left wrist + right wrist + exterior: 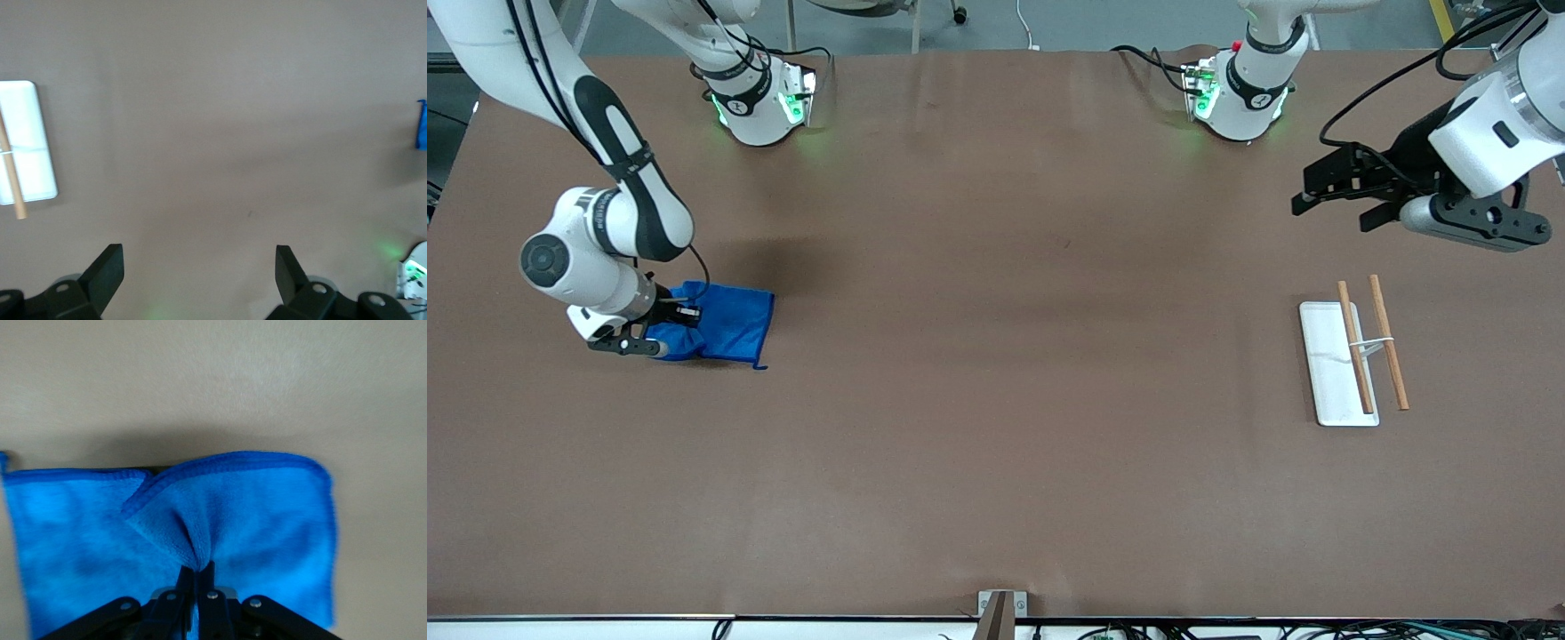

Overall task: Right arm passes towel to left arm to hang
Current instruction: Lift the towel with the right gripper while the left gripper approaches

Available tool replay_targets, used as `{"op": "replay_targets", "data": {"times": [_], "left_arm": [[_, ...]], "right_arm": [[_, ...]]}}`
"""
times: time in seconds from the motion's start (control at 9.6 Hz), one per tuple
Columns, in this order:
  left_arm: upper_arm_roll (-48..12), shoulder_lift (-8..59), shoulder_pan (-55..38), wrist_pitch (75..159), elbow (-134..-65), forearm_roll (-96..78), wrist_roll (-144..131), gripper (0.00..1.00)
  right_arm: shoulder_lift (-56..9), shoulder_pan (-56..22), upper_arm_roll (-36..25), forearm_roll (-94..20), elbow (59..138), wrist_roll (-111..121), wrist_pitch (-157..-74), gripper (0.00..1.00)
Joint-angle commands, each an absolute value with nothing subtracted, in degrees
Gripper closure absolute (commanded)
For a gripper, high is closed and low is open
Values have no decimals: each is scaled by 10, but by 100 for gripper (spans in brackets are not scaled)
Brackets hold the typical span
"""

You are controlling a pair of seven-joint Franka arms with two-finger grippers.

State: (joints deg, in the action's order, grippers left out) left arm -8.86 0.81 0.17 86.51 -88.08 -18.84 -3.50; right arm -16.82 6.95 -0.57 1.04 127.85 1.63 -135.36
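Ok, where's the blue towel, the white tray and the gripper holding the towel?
towel [734,324], front view, flat middle.
tray [1329,373], front view, bare white part.
right gripper [197,577], right wrist view, between fingertips pinching the towel.

It looked like a robotics lab: two white arms [605,240] bolted along a brown-covered table [996,462], green status lights at their bases [760,102], cables [1396,84] trailing.

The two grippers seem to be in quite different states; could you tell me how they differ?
The right gripper is shut on the towel, pinching a fold; the left gripper is open and holds nothing. The right gripper is down at the table at the right arm's end; the left gripper waits above bare table near the rack. Both are black with two fingers.
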Motion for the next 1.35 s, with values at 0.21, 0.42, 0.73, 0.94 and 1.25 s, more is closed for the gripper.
{"op": "replay_targets", "data": {"times": [0.21, 0.42, 0.73, 0.94, 1.25], "left_arm": [[-90, 37, 4, 823, -882, -238, -33, 0], [-89, 50, 10, 811, -882, -254, -31, 0], [-84, 104, 11, 823, -880, -331, 36, 0], [-83, 152, 26, 827, -889, -417, 104, 0], [-89, 207, 26, 854, -904, -544, 150, 0]], "right_arm": [[-131, 54, 50, -39, 1146, -36, -1169, 100], [-130, 54, 125, -70, 1108, -72, -1163, 100], [-134, 44, 211, -277, 1057, -67, -1176, 100], [-135, 42, 258, -416, 1028, -67, -1177, 100], [-137, 13, 305, -602, 1019, -67, -1267, 100]]}}
